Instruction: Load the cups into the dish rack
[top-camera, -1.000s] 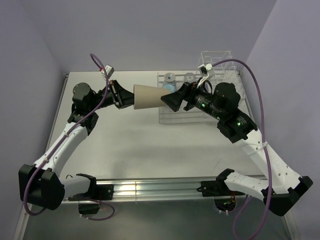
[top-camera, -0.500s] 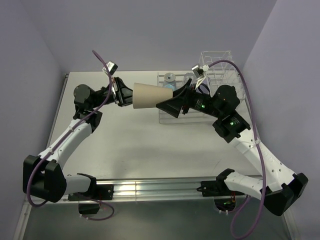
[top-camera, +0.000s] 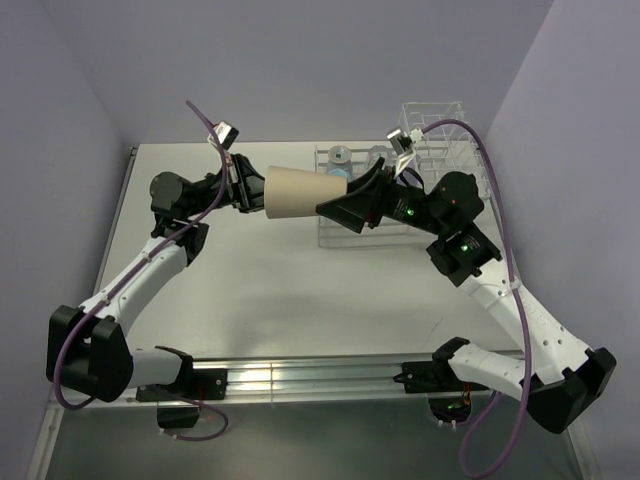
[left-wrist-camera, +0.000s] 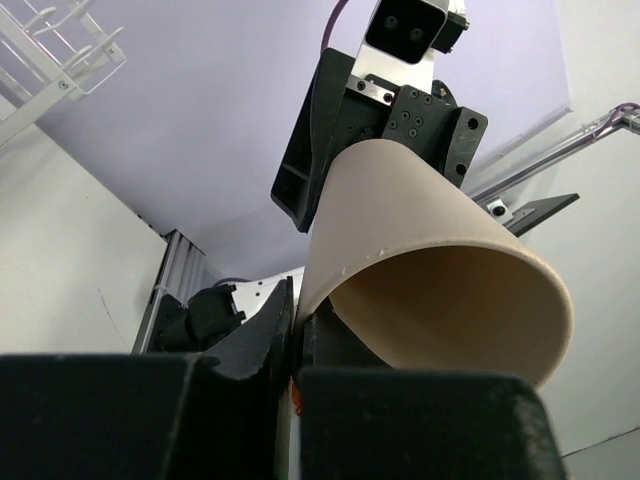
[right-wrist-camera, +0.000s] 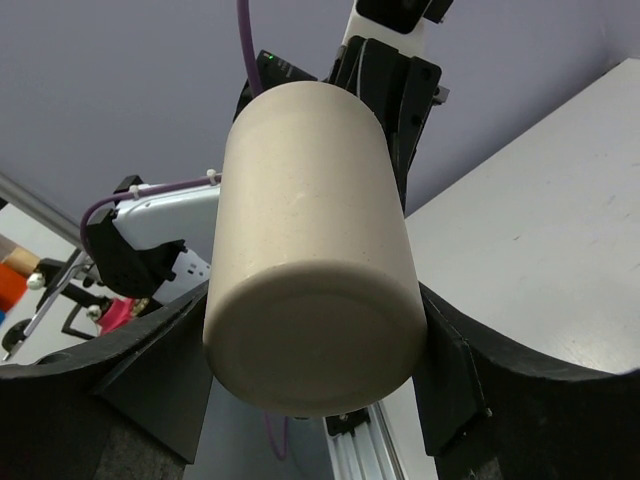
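Tan cup midair: left gripper pinching rim; right gripper straddling base, grip unclear. Dish rack: 2 cups visible.

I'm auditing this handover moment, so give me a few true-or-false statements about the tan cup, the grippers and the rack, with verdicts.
1. The tan cup lies on its side in the air between the left gripper and the right gripper. True.
2. The cup's open mouth faces the right gripper. False: its closed base faces the right gripper, and the mouth faces the left one.
3. The left gripper pinches the cup at its rim. True.
4. The tan cup stands inside the dish rack. False: it is held in the air, not set down.
5. The dish rack sits at the far right of the table. True.
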